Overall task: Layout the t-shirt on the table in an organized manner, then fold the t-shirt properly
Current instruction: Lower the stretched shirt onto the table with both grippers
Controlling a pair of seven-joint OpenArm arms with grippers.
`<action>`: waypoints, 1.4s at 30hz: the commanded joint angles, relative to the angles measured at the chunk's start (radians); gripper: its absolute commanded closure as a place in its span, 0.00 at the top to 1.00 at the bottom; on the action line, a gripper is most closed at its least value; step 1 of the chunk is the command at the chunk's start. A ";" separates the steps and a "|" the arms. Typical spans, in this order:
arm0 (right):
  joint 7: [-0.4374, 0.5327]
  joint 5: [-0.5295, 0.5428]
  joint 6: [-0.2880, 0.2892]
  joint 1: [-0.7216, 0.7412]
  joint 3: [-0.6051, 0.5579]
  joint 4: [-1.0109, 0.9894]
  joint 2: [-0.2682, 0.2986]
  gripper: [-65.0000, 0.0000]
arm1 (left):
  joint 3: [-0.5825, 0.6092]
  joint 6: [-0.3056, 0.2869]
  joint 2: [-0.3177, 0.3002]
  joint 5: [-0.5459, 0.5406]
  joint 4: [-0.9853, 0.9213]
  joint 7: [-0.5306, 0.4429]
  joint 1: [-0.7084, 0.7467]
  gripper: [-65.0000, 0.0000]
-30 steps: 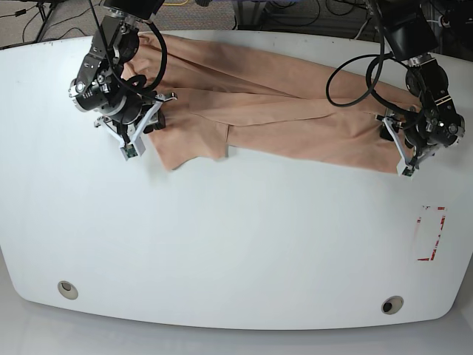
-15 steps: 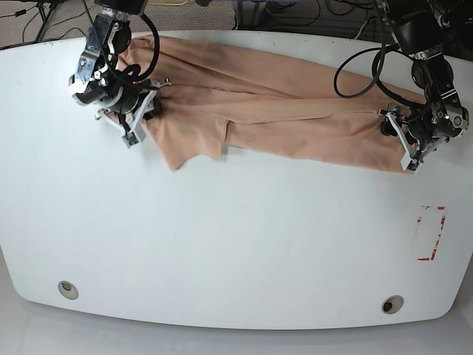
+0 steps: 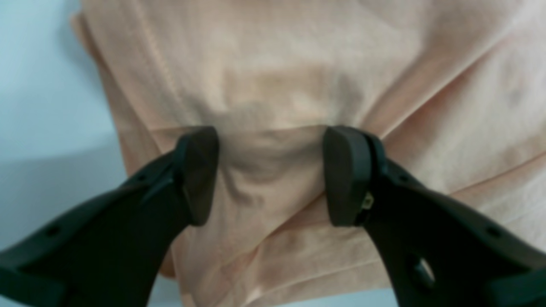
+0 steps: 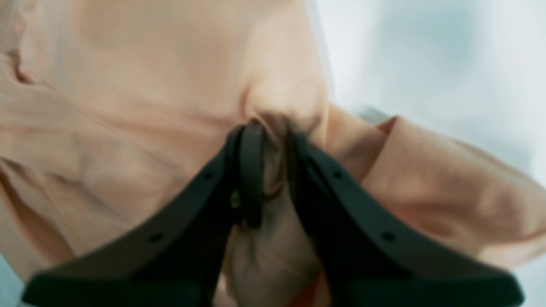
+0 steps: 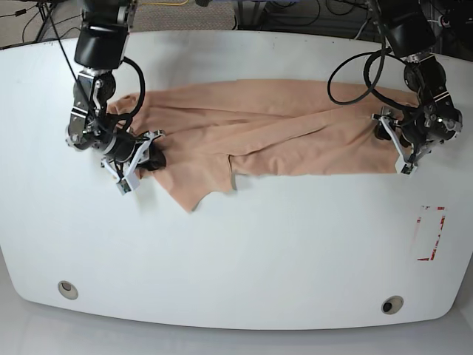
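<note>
The pale peach t-shirt (image 5: 281, 129) lies stretched sideways across the far half of the white table (image 5: 236, 244), creased, with one flap hanging toward the front at the left. In the base view my right gripper (image 5: 148, 157) sits at the shirt's left end. The right wrist view shows this gripper (image 4: 273, 140) shut on a bunched pinch of t-shirt (image 4: 128, 85). My left gripper (image 5: 390, 140) is at the shirt's right end. In the left wrist view this gripper (image 3: 271, 170) is open, its fingers (image 3: 198, 170) astride a wrinkle of the t-shirt (image 3: 298, 64).
Two round grey grommets (image 5: 67, 289) (image 5: 392, 305) sit near the table's front edge. A red tape outline (image 5: 431, 233) marks the right side. Black cables (image 5: 295, 15) lie beyond the far edge.
My right gripper closed further and moved toward the front, dragging the shirt's left part and far edge away from the table's back edge. The left gripper has barely shifted.
</note>
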 commanded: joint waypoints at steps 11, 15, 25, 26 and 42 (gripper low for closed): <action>0.014 -0.104 -0.036 0.178 -0.037 -0.172 0.145 0.16 | 0.006 -0.006 0.007 0.010 -0.007 0.027 -0.054 0.57; 0.012 -0.098 -0.036 0.195 -0.034 -0.167 0.151 0.16 | 0.006 -0.006 0.026 0.007 -0.003 0.035 -0.072 0.57; -0.060 -0.093 -0.036 0.231 -0.029 -0.082 0.132 0.46 | 0.004 -0.006 0.047 0.007 0.025 0.127 -0.173 0.57; -0.068 -0.093 -0.036 0.237 -0.029 -0.068 0.123 0.53 | 0.004 -0.006 0.047 0.007 0.034 0.136 -0.183 0.57; 0.060 -0.106 -0.036 0.398 0.020 -0.279 0.039 0.82 | 0.006 -0.006 0.078 0.007 0.152 0.216 -0.270 0.57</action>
